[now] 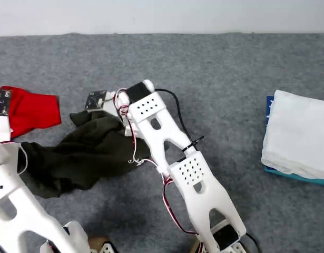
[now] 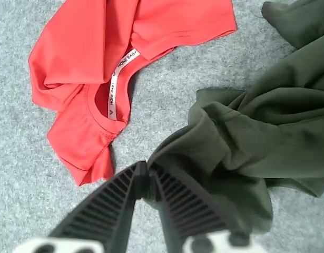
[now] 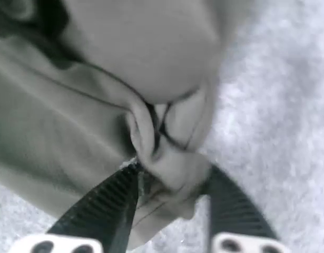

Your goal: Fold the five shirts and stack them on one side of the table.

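A dark olive shirt (image 1: 82,153) lies crumpled on the grey table, left of centre. Beside it at the far left lies a red shirt (image 1: 32,110), spread loosely with its neck label up (image 2: 98,52). My left gripper (image 2: 147,182) is shut on an edge of the olive shirt (image 2: 267,132), close to the red one. My right gripper (image 3: 169,184) is partly open around a bunched fold of the olive shirt (image 3: 72,116) at its far corner (image 1: 111,108). At the table's right side sits a stack (image 1: 298,132) with a folded white shirt on top of a teal one.
The right arm (image 1: 177,158) stretches diagonally across the middle of the table. The left arm (image 1: 14,205) stands at the near left corner. Bare grey carpet (image 1: 225,79) lies between the olive shirt and the stack.
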Controlling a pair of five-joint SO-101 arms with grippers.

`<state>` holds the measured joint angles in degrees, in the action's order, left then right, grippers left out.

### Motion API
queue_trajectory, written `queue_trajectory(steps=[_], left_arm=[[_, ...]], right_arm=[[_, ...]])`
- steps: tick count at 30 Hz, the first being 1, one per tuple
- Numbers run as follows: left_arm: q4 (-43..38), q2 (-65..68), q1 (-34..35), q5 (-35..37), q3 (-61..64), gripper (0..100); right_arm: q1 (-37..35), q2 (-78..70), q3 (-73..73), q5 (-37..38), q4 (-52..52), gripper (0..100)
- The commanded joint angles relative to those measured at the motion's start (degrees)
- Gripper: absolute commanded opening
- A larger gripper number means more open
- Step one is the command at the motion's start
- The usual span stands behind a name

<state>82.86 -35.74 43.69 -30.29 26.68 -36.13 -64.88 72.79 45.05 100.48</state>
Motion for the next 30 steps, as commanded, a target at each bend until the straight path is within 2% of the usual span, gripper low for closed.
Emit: queue_trajectory(steps=[1, 11, 13, 16, 19, 22, 30], left_arm=[[0.09, -1.67, -0.44, -0.26, -0.22, 2], [0.44, -1.67, -0.44, -0.18, -0.22, 2], [0.44, -1.67, -0.44, -0.18, -0.22, 2], [0.44, -1.67, -0.35, -0.18, -0.22, 2], [0.44, -1.67, -0.35, -0.18, -0.22, 2], [0.44, -1.67, -0.44, -0.18, -0.57, 2], [0.44, -1.76, -0.44, -0.18, -1.1, 2]], right_arm=[[1.27, 1.63, 1.85, -1.58, 1.89, 25.8], [0.57, -1.89, 1.49, -1.58, -1.89, 24.5], [0.31, -2.51, 1.58, -1.58, -2.33, 17.3], [0.57, -2.51, 5.45, -1.49, -0.22, 0.7], [2.59, -2.51, 11.96, -1.67, 2.68, 3.5], [5.49, -0.57, 15.82, -1.67, 2.59, 0.8], [9.98, 12.44, 6.68, -1.67, 2.59, 1.0]])
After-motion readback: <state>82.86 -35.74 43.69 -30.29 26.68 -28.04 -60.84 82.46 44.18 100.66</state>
